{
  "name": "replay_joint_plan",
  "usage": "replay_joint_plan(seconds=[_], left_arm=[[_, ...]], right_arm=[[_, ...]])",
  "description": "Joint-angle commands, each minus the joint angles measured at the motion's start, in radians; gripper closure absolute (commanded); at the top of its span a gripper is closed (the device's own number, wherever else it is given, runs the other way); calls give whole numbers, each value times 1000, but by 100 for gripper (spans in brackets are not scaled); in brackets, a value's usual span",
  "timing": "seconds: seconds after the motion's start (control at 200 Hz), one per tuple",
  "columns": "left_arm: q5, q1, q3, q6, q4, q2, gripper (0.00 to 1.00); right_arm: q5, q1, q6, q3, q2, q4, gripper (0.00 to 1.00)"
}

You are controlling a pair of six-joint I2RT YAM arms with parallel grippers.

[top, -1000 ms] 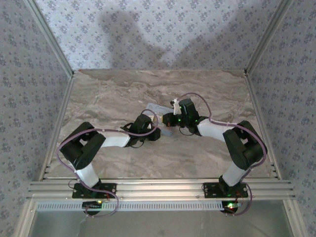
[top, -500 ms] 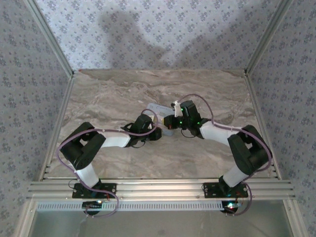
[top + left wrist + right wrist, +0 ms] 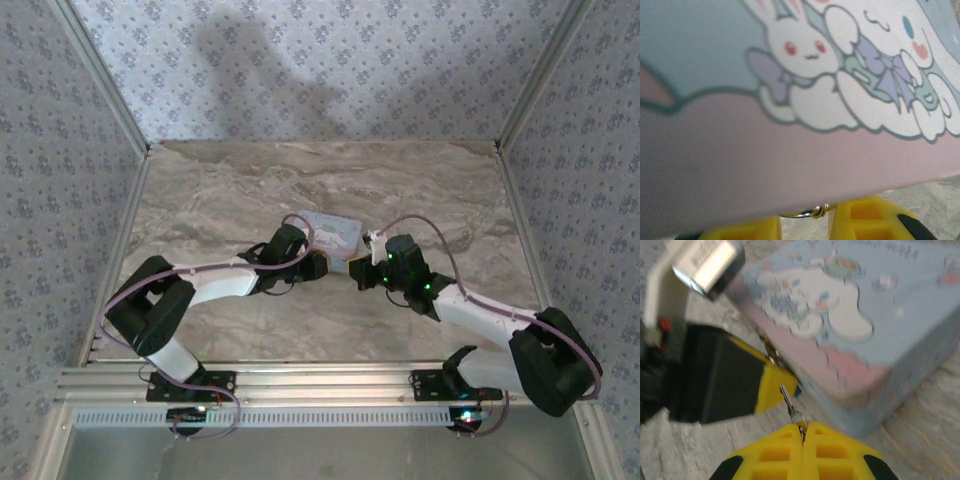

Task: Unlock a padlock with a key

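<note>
The pale blue cartoon tin [image 3: 331, 232] lies mid-table, and its pink side [image 3: 790, 150] fills most of the left wrist view. My left gripper [image 3: 322, 266] [image 3: 805, 222] is at the tin's near side, its yellow fingers [image 3: 867, 220] a narrow gap apart below a small wire ring [image 3: 816, 212]. A dark bluish bit of the padlock [image 3: 798, 389] shows at the edge of the left finger [image 3: 774, 390]. My right gripper [image 3: 360, 273] [image 3: 803, 429] is shut on the small silver key [image 3: 789, 401], whose tip points at that finger and the padlock.
The left arm's black wrist body [image 3: 715, 372] and its white camera mount [image 3: 700, 265] stand close in front of the right gripper. The marble table [image 3: 230, 190] runs to patterned walls on three sides. An aluminium rail [image 3: 320, 380] lines the near edge.
The right arm has swung toward the near right, bringing its gripper and key from the tin's far right side down to its near corner. The left jaws have narrowed slightly.
</note>
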Motion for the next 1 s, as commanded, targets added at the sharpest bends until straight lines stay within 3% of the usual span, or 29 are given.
replay_joint_plan(seconds=[0.0, 0.44, 0.994], left_arm=[[35, -2, 43, -43, -15, -54, 80], [60, 1, 66, -119, -29, -67, 81], [96, 12, 70, -181, -25, -85, 82]], right_arm=[[62, 33, -45, -51, -39, 62, 100], [54, 88, -72, -188, 26, 307, 100], [41, 97, -34, -226, 197, 580, 100]])
